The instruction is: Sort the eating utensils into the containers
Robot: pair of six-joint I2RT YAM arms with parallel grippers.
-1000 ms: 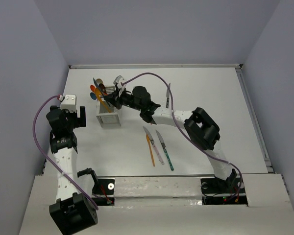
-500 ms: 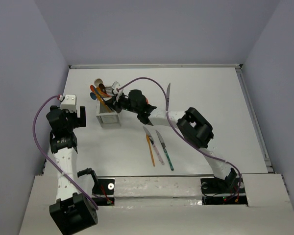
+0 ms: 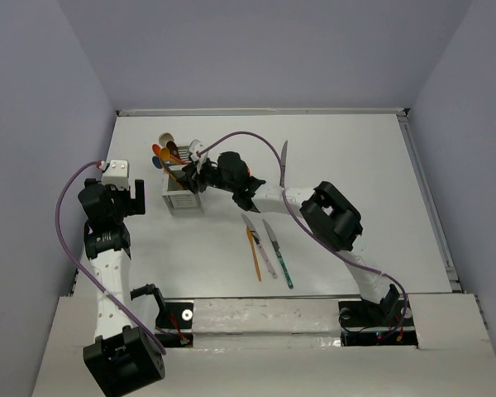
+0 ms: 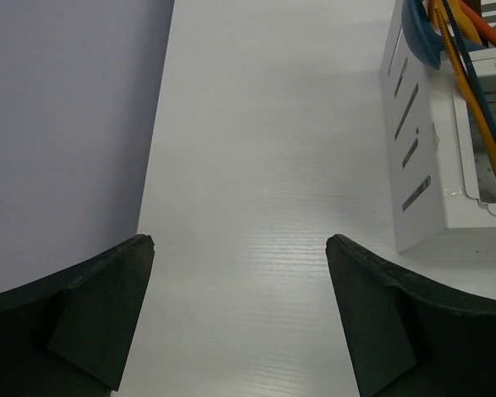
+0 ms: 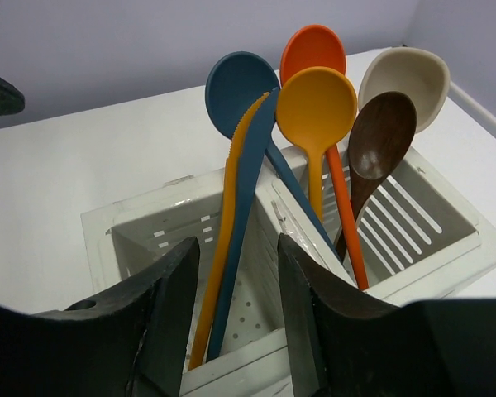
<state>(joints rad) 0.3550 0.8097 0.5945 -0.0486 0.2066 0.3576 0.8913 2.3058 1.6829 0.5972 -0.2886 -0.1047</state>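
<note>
The white slatted caddy (image 3: 184,201) stands left of the table's middle. In the right wrist view the caddy (image 5: 446,236) holds a blue spoon (image 5: 236,83), orange spoon (image 5: 312,45), yellow-orange spoon (image 5: 316,103), beige spoon (image 5: 407,74) and brown spoon (image 5: 382,136) in one compartment. An orange knife (image 5: 225,223) and a blue knife (image 5: 246,190) stand in the compartment beside it. My right gripper (image 5: 236,310) is open and empty just above the caddy's rim; it also shows in the top view (image 3: 195,169). My left gripper (image 4: 240,314) is open and empty, left of the caddy (image 4: 422,165).
Three knives lie side by side in front of the caddy: an orange knife (image 3: 255,258), a pink-handled knife (image 3: 263,248) and a teal-handled knife (image 3: 279,258). A silver knife (image 3: 283,159) lies farther back. The side wall runs close on the left.
My right arm has moved down, bringing its gripper closer over the caddy. The left arm has not moved.
</note>
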